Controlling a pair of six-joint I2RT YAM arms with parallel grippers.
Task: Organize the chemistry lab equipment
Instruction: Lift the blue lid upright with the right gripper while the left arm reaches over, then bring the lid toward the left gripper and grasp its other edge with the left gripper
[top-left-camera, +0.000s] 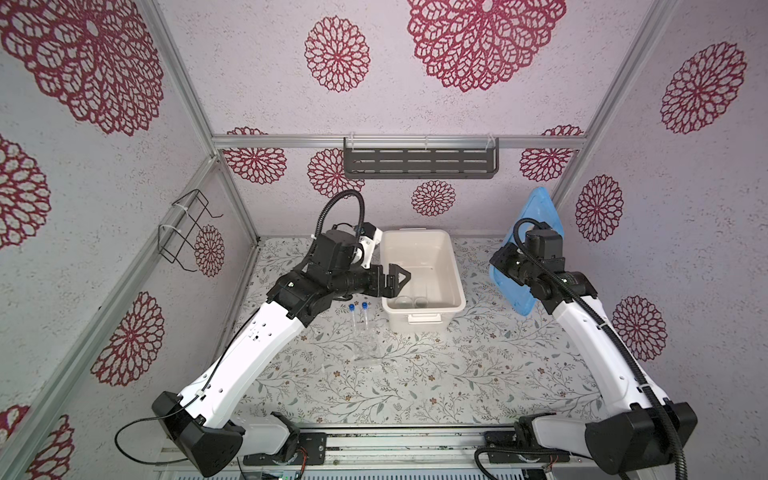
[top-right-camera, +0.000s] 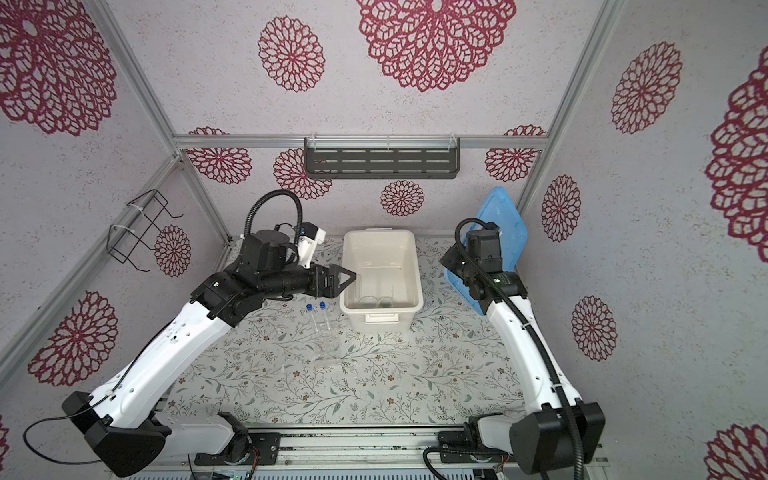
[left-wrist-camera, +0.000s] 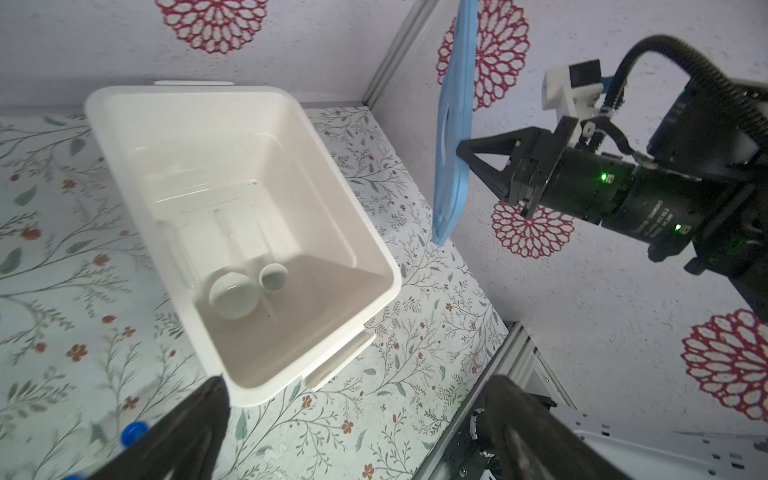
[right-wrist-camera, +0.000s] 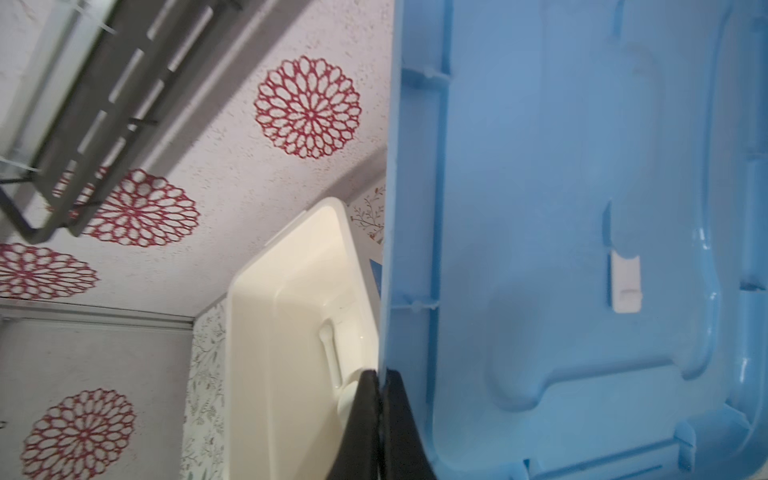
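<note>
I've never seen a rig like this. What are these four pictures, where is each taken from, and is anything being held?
Two robot arms with pincer grippers work at a flowered table. Two pictures look down from a paired overhead camera; the other two come from cameras on the arms' wrists. The right gripper is shut on a blue lid, held on edge to the right of the tub. The left gripper is open and empty, at the left rim of an open white tub. Inside the tub lie what look like two clear cups, one bigger than the other. Beside the tub, two blue-capped tubes appear to stand in a clear stand.
</note>
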